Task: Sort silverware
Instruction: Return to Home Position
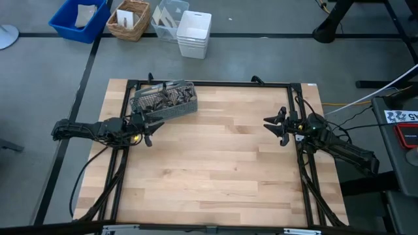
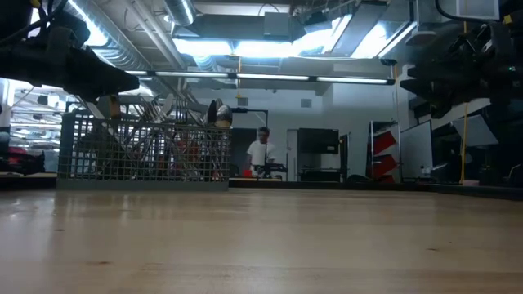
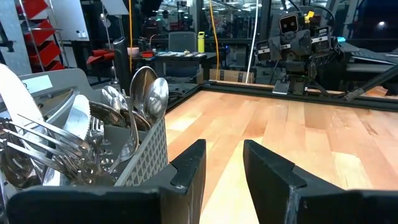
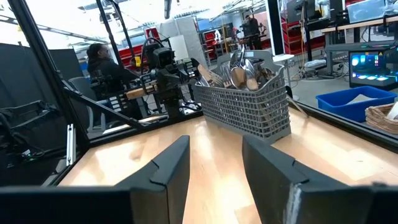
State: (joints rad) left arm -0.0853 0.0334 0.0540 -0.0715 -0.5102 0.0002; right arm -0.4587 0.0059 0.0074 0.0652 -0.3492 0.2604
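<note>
- Near far-left corner of table (image 1: pixel 228 183): silverware (image 1: pixel 168 96) upright in mesh caddy (image 1: pixel 183 109); sorting looks not yet begun.
- Just beside caddy: left gripper (image 1: pixel 151 130), fingers apart, holding nothing.
- At right edge: right gripper (image 1: pixel 274 129), likewise apart, empty, parked clear.

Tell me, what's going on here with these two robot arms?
Two robot arms are set to sort cutlery. All the silverware in view stands bunched in the grey mesh caddy, which sits near the far left corner of the wooden table. Neither arm holds anything right now. The left claw hangs open and empty right beside the caddy. The right claw hangs open and empty over the table's right side, pointing toward the caddy.
</note>
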